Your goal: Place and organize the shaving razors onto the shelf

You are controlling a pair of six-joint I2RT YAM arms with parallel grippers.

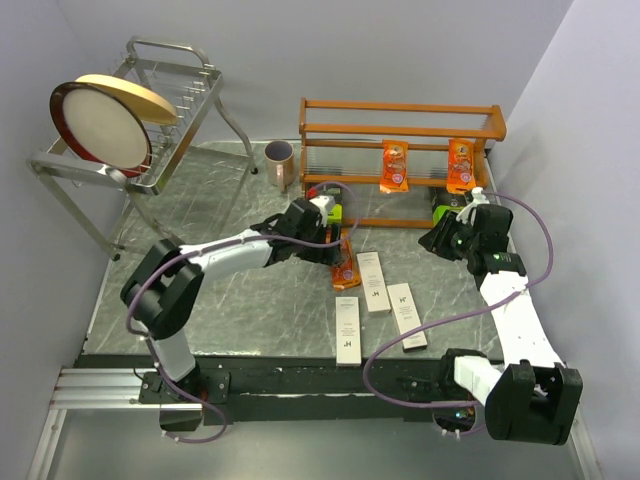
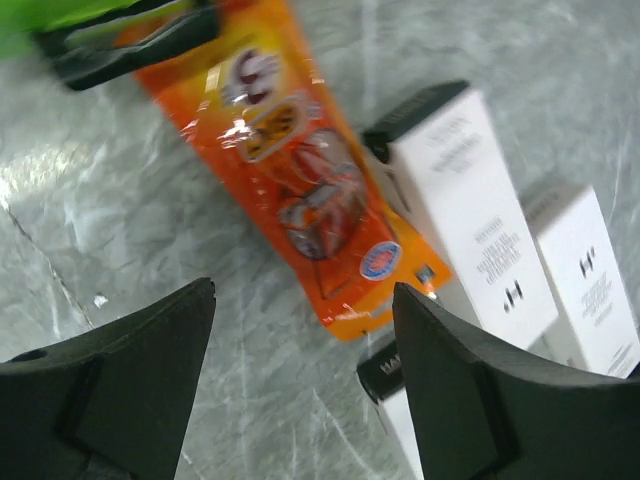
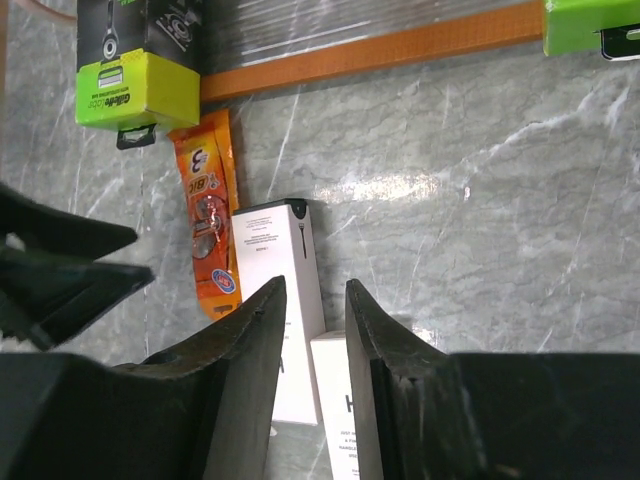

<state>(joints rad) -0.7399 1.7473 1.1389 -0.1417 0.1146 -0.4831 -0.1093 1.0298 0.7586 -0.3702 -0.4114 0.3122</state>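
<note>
The left claw is spread wide and empty, hung over the desk just short of a flat orange packet laid mid-desk, touching a white box. So the box could get pinched along with it, or the glossy film just slid around instead of lifted. The right claw is parted a little, nothing held. Two orange packets are stood on the shelf by the far edge.

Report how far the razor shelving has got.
Done: two orange packets stand on the shelf. In hand: nothing; the left gripper hangs open over a third orange packet on the table. Remaining: that packet and three white boxes; whether the green packs count as shelved is unclear.
</note>
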